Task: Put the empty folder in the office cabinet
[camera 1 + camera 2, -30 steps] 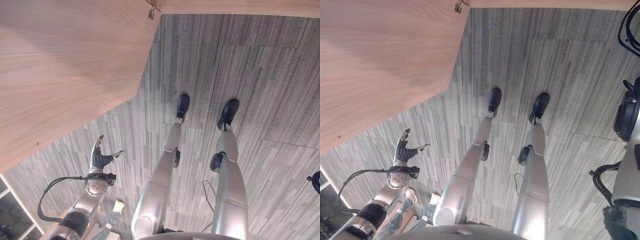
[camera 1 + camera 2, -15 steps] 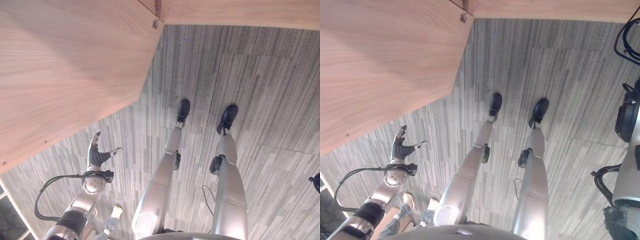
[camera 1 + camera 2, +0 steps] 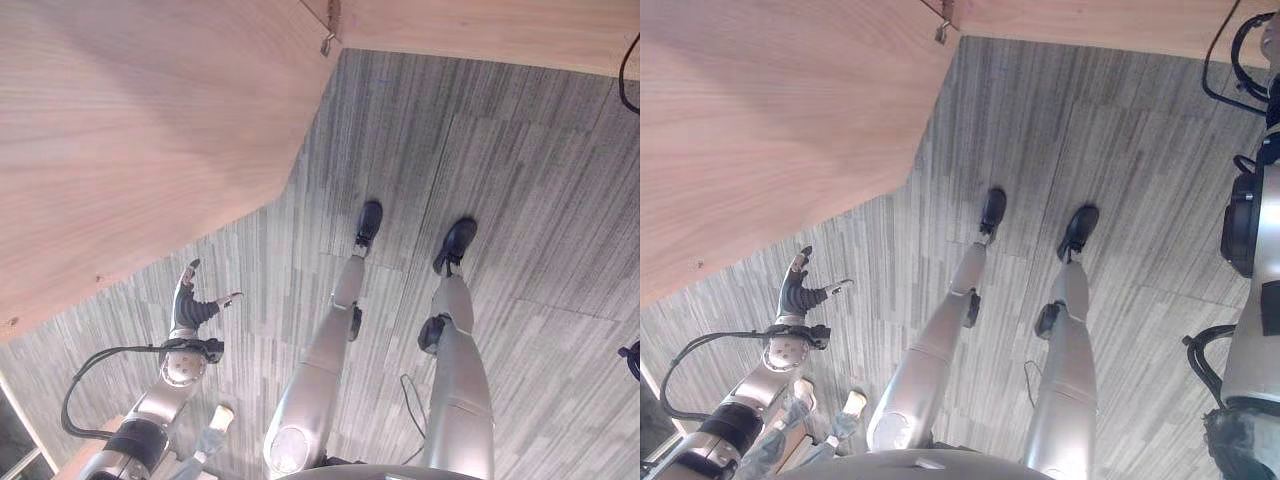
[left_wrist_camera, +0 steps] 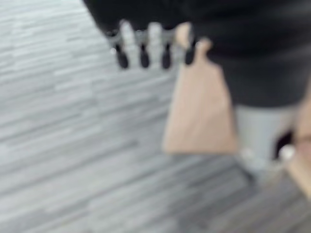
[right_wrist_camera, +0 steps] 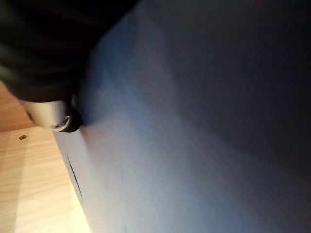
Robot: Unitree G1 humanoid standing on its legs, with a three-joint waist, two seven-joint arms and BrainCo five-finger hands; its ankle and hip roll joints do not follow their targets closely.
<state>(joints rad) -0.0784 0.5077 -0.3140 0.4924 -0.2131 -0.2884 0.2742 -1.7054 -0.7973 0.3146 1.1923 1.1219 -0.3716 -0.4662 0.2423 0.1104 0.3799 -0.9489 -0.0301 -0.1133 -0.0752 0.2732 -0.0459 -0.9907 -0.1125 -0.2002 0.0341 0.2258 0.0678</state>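
Note:
A blue-grey folder (image 5: 194, 126) spreads flat in front of my right hand (image 5: 51, 114) in the right wrist view. One silver, dark-tipped digit presses on the folder's face, and the other fingers are hidden. A light wooden cabinet surface (image 5: 29, 184) with a small hole lies beside the folder. My left hand (image 3: 188, 310) hangs low at my left side over the carpet, fingers straight and spread, holding nothing. The left wrist view shows its fingertips (image 4: 143, 57) straight over the floor.
A big light-wood cabinet panel (image 3: 130, 130) covers the upper left, with a small metal fitting (image 3: 327, 42) at its top corner. Grey striped carpet (image 3: 520, 150) lies below. A person's tan shoes (image 3: 800, 395) stand by my left arm.
The whole picture has shifted a little, so the head camera moved. My left hand keeps the same open pose at my side.

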